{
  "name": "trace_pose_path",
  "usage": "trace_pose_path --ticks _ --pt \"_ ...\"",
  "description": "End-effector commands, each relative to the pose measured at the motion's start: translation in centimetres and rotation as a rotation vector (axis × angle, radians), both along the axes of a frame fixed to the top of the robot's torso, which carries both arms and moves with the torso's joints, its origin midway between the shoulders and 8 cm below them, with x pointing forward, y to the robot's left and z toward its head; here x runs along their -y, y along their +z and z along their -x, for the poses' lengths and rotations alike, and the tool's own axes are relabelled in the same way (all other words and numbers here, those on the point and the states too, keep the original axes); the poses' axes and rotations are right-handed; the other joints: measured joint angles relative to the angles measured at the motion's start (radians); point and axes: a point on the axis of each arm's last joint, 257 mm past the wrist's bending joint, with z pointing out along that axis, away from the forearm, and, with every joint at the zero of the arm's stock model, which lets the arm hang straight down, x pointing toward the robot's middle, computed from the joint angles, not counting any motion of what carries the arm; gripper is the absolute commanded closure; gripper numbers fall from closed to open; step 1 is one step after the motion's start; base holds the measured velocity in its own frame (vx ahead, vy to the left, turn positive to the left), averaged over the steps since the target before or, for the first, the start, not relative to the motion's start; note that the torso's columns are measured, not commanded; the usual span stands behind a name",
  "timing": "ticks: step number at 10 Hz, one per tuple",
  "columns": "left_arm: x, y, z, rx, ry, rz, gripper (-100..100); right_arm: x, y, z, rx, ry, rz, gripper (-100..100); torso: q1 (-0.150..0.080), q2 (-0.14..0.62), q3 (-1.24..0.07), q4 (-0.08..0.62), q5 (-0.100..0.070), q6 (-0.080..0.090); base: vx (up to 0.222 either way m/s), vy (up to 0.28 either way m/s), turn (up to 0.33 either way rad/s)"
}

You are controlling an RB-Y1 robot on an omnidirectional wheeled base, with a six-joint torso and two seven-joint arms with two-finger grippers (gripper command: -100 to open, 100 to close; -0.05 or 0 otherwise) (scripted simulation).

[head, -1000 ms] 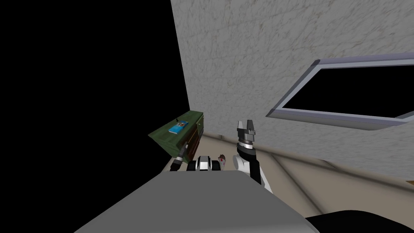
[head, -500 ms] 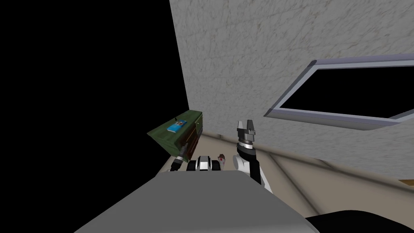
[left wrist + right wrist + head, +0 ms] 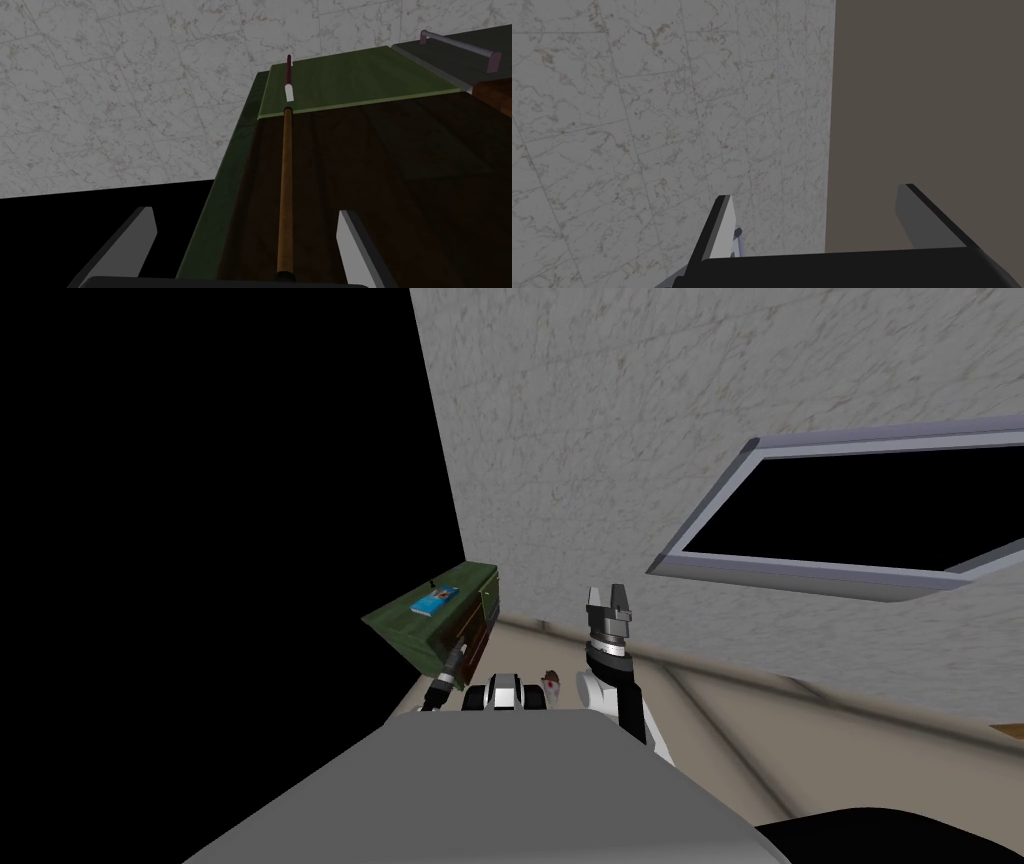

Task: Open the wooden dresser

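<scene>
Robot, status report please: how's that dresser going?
Left claw open, straddling long brown handle on dresser. Right claw open, raised near wall. Blue item on top, not blocking.

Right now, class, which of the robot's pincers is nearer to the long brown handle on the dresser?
Left. The left pincer stands open astride the handle on the front of the dresser; the right pincer is raised off to the dresser's side, facing the wall.

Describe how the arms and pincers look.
The left pincer and the right pincer each have two thin, light grey, blade-like fingers on a dark box. In the head view the right arm is black with a grey ringed wrist and a white lower link; the left arm is slim and dark.
</scene>
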Motion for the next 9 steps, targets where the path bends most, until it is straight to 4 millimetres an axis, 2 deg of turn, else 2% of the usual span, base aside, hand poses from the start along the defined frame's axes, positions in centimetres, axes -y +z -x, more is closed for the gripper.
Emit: trace_pose_path --ticks 1,3,4,6,7,8,9 --pt "0.2 -0.1 0.2 -0.004 -0.005 0.015 -100 0.0 0.0 0.0 0.000 0.000 0.000 0 -0.005 0.002 0.001 0.001 -0.001 0.000 0.061 0.157 -0.028" --pt "0.2 -0.2 0.3 -0.005 -0.006 0.017 -100 0.0 0.0 0.0 0.000 0.000 0.000 0 -0.010 0.007 0.004 0.002 -0.003 0.000 0.037 0.118 -0.025" --pt "1.6 -0.1 -0.8 -0.005 -0.011 0.020 -100 0.0 0.0 0.0 0.000 0.000 0.000 0 -0.015 0.008 0.005 0.002 -0.004 0.000 0.001 0.047 0.045" --pt "3.9 0.2 -2.6 -0.005 -0.021 0.024 -100 0.0 0.0 0.0 0.000 0.000 0.000 0 -0.010 0.007 0.004 0.002 -0.003 0.000 -0.017 0.082 0.058" --pt "3.9 0.2 -2.6 -0.005 -0.021 0.024 -100 0.0 0.0 0.0 0.000 0.000 0.000 0 -0.008 0.006 0.004 0.002 -0.002 0.000 -0.009 0.060 0.007" --pt "4.9 0.4 -3.3 -0.005 -0.026 0.025 -100 0.0 0.0 0.0 0.000 0.000 0.000 0 -0.009 0.005 0.003 0.001 -0.003 0.000 -0.010 0.015 -0.026" --pt "4.3 0.2 -2.8 -0.006 -0.024 0.025 -100 0.0 0.0 0.0 0.000 0.000 0.000 0 -0.012 0.004 0.003 0.001 -0.003 0.000 0.000 0.000 0.000"
